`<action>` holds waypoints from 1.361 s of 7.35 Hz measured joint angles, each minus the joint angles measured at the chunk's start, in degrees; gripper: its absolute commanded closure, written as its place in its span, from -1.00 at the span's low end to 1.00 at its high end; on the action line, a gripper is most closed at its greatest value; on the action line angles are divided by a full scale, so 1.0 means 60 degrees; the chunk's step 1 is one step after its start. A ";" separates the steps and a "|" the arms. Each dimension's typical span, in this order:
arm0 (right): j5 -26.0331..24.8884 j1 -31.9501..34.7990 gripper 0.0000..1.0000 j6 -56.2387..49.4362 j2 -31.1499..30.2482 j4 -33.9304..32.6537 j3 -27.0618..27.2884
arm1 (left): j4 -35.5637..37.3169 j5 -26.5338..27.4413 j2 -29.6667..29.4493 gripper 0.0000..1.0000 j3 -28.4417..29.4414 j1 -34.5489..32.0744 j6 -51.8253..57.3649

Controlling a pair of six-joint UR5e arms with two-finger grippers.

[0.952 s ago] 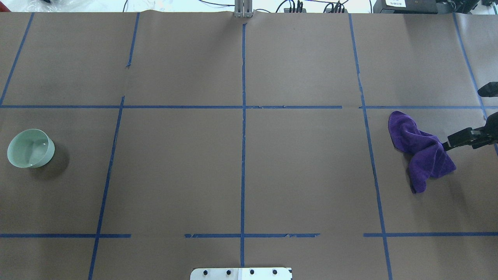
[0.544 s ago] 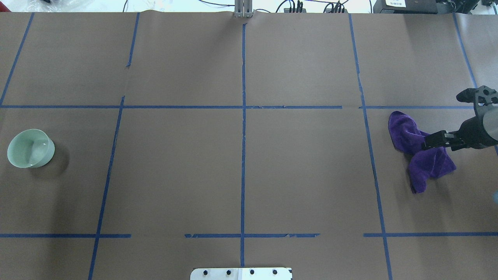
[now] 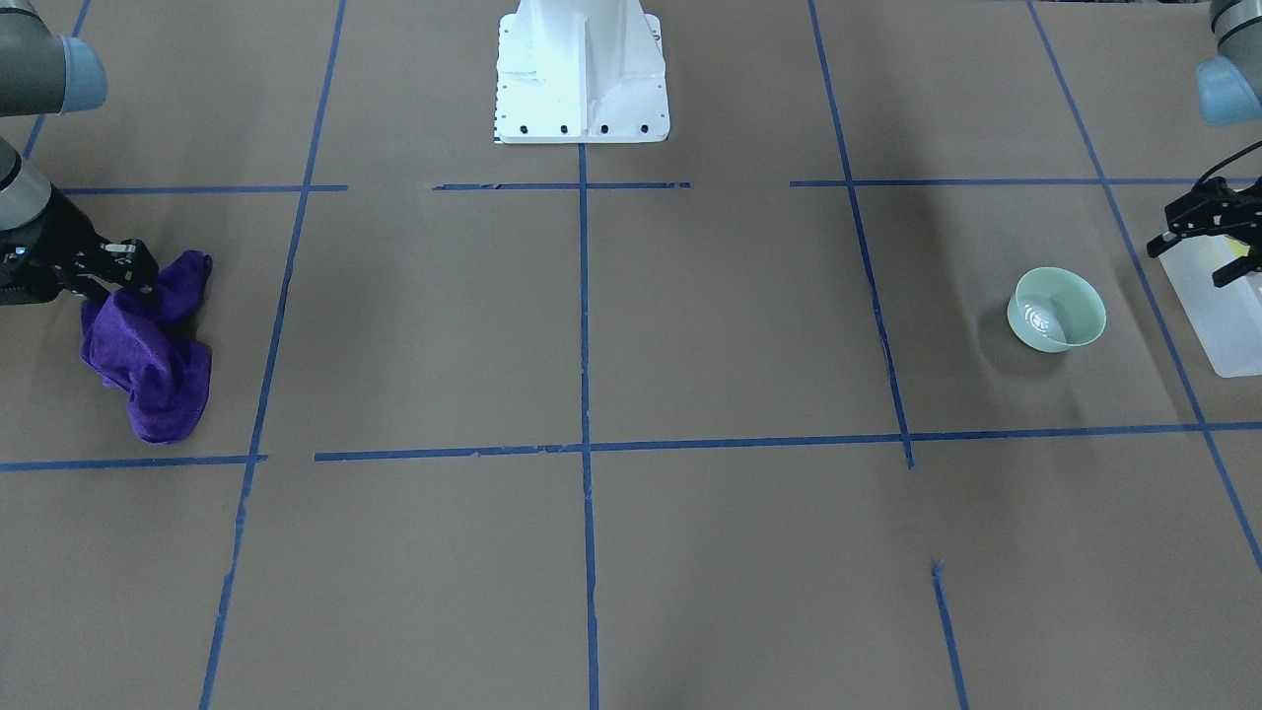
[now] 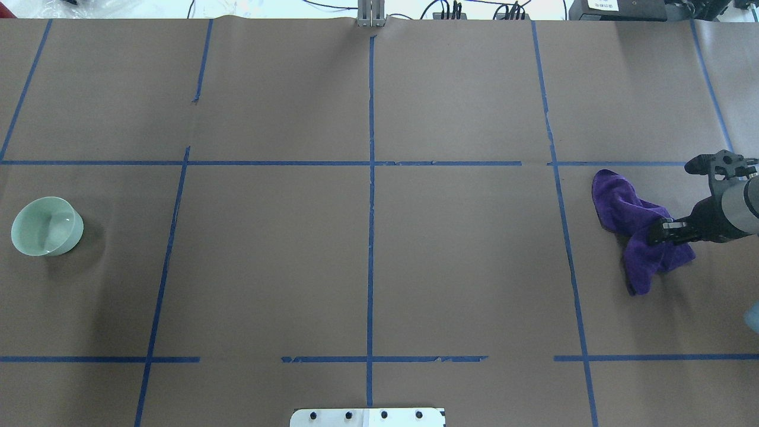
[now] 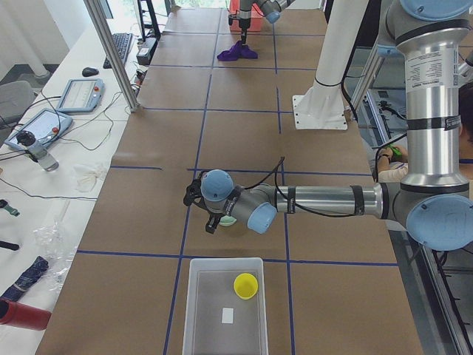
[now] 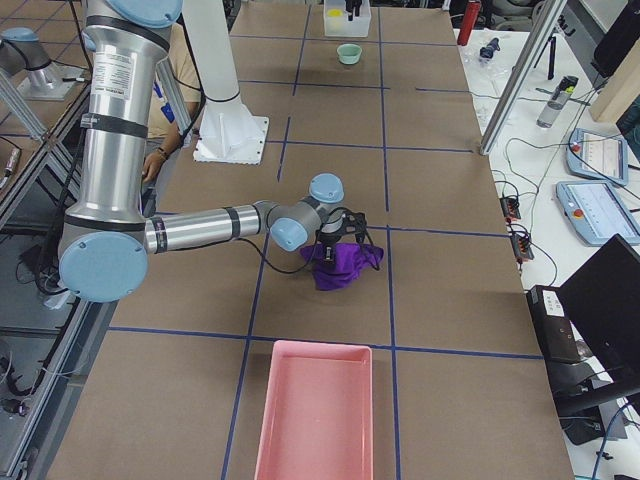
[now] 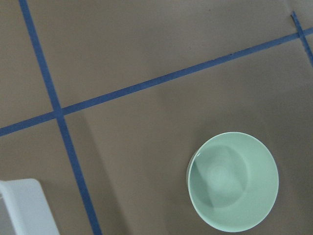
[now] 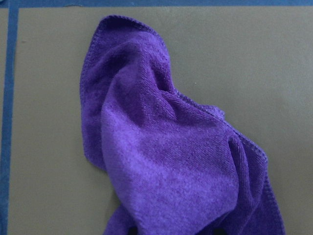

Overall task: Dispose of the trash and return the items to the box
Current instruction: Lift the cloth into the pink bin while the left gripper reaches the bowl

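The right gripper point(image 4: 665, 232) is hanging straight over the cloth point(image 4: 622, 204), at its bunched near end. The cloth is lying crumpled on the desk point(image 4: 462, 267) with its long axis running diagonally, away from the robot and toward the desk's middle. In the right wrist view two dark tips are showing apart at the bottom edge with purple fabric between them, so the gripper is looking spread around a fold and not yet pinching it. The right arm is by far the nearer one. It is reaching out low over the desk, forearm nearly level and wrist turned down. A pink tray point(image 6: 315, 420) is sitting beyond the cloth at that end of the desk, probably where the trash is going.

At the other end, the left gripper point(image 3: 1193, 254) is hovering spread over the box point(image 3: 1223, 330) edge. The bowl point(image 4: 46, 226) is standing upright just beside the box, toward the desk's middle. The cup point(image 5: 245, 285) is sitting inside the box.
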 measured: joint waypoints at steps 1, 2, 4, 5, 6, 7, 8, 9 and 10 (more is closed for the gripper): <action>-0.0002 -0.0013 1.00 -0.0003 0.0000 -0.0010 0.0000 | -0.0533 0.0271 0.0002 -0.99 -0.0006 0.0583 -0.0936; -0.0009 0.0001 1.00 0.0000 -0.0016 -0.0010 0.0078 | -0.0832 0.0840 0.0013 -0.99 -0.0038 0.1171 -0.1652; 0.0194 0.0596 1.00 -0.0045 -0.0319 -0.0017 0.0896 | -0.1005 0.1664 0.0050 -1.00 -0.0239 0.1844 -0.2351; 0.0812 0.1684 1.00 -0.0410 -0.0696 -0.0024 0.1426 | -0.1058 0.1799 0.0065 -1.00 -0.0399 0.1943 -0.2670; 0.1888 0.3227 1.00 -0.1280 -0.1018 -0.0128 0.1686 | -0.1222 0.1845 0.0059 -1.00 -0.0469 0.2006 -0.3070; 0.2937 0.4775 1.00 -0.2336 -0.1234 -0.0510 0.1769 | -0.1450 0.1869 0.0059 -1.00 -0.0462 0.2073 -0.3335; 0.3474 0.5949 1.00 -0.3364 -0.1329 -0.1103 0.1746 | -0.1561 0.1986 0.0065 -1.00 -0.0434 0.2125 -0.3437; 0.3665 0.6975 1.00 -0.4837 -0.1346 -0.1994 0.1626 | -0.1599 0.2276 0.0084 -1.00 -0.0419 0.2152 -0.3473; 0.3566 0.7899 1.00 -0.6720 -0.1260 -0.3272 0.1482 | -0.1611 0.2582 0.0111 -1.00 -0.0399 0.2160 -0.3480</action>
